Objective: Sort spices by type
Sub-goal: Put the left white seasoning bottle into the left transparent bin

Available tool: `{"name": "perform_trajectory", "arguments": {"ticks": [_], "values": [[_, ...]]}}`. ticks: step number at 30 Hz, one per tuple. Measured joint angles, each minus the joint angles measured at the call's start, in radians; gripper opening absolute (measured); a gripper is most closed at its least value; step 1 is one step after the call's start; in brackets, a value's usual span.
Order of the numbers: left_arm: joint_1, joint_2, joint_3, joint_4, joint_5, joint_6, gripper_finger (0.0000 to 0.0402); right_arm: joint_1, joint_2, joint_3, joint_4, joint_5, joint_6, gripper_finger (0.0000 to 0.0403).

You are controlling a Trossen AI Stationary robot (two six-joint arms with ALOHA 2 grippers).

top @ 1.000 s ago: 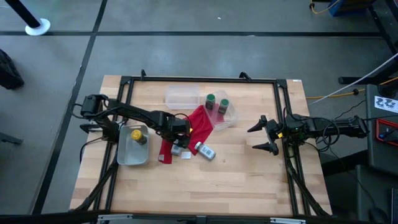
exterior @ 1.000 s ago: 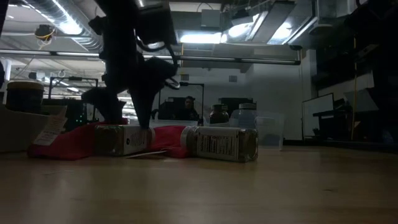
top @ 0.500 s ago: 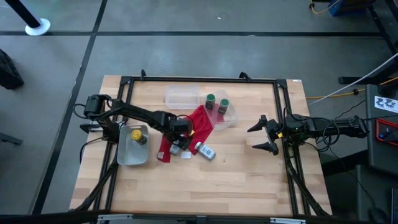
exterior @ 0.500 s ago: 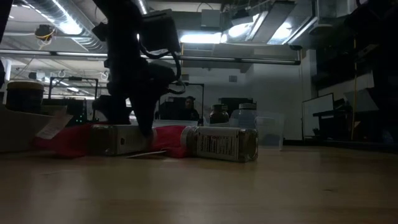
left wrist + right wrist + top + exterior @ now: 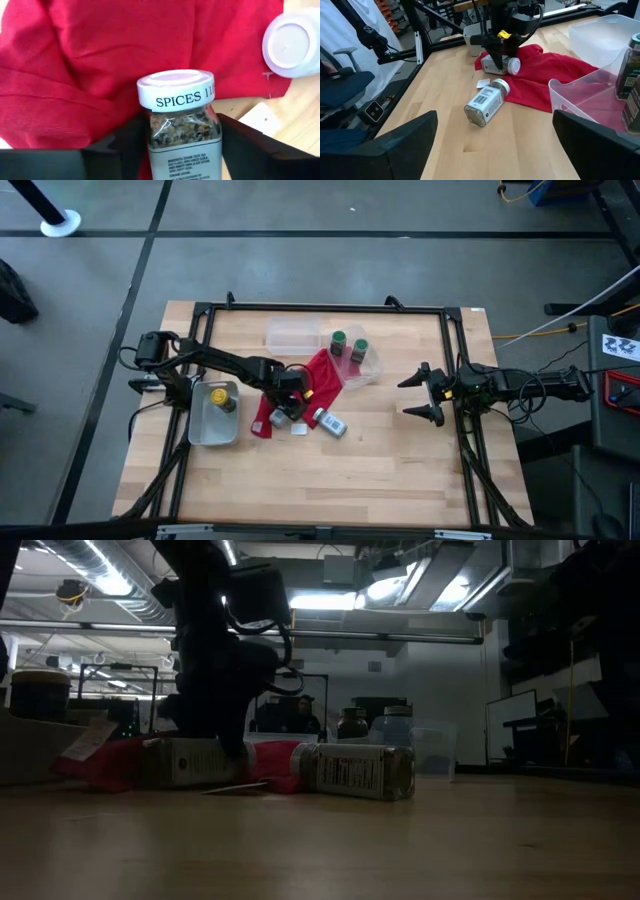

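Observation:
My left gripper (image 5: 283, 408) (image 5: 181, 125) is down over a silver-grey spice jar (image 5: 182, 135) (image 5: 185, 762) that lies on its side at the near edge of the red cloth (image 5: 305, 385). A second silver-grey jar (image 5: 330, 422) (image 5: 355, 770) lies on its side on the wood just to the right. Two green-capped jars (image 5: 339, 340) (image 5: 360, 348) stand in a clear tub (image 5: 372, 366). The yellow jar (image 5: 222, 397) stands in a grey tray (image 5: 208, 430). My right gripper (image 5: 420, 395) (image 5: 495, 120) is open and waits near the table's right edge. My left gripper pinches the silver-grey jar between its two fingers, on the glass body just below the white cap (image 5: 156, 134). The fingers come from above, pointing down, and lie across the jar. The jar lies level, its underside on the cloth and table.
An empty clear tub (image 5: 293, 335) sits at the far side beside the green-capped jars. A small white card (image 5: 299, 429) lies on the wood between the two silver-grey jars. A black frame (image 5: 320, 307) borders the table. Bare wood spreads along the near side.
My left gripper has barely shifted, and the silver-grey jar between its fingers is still lying on its side. The second jar has stayed put.

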Motion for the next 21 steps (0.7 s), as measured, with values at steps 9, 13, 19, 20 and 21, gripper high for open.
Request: {"name": "perform_trajectory", "arguments": {"ticks": [9, 13, 19, 20, 21], "values": [[0.0, 0.0, -0.002, -0.003, 0.0, 0.046, 0.0257, 0.0, 0.0, 0.0, 0.0, 0.0, 0.0, 0.0395], [0.0, 0.002, -0.002, -0.003, 0.0, 0.058, 0.0236, 0.0, 0.0, 0.0, 0.001, 0.0, 0.0, 0.0395], [0.0, 0.015, 0.0, -0.002, 0.0, 0.064, 0.0212, 0.0, 0.0, 0.0, 0.001, 0.0, 0.0, 0.0395], [0.0, 0.015, 0.0, -0.002, 0.0, 0.06, 0.0209, 0.0, 0.0, 0.0, 0.003, 0.0, 0.0, 0.0395], [0.0, 0.014, 0.0, -0.002, 0.001, 0.05, 0.0205, 0.0, 0.0, 0.0, 0.006, 0.0, 0.0, 0.0395]]}}
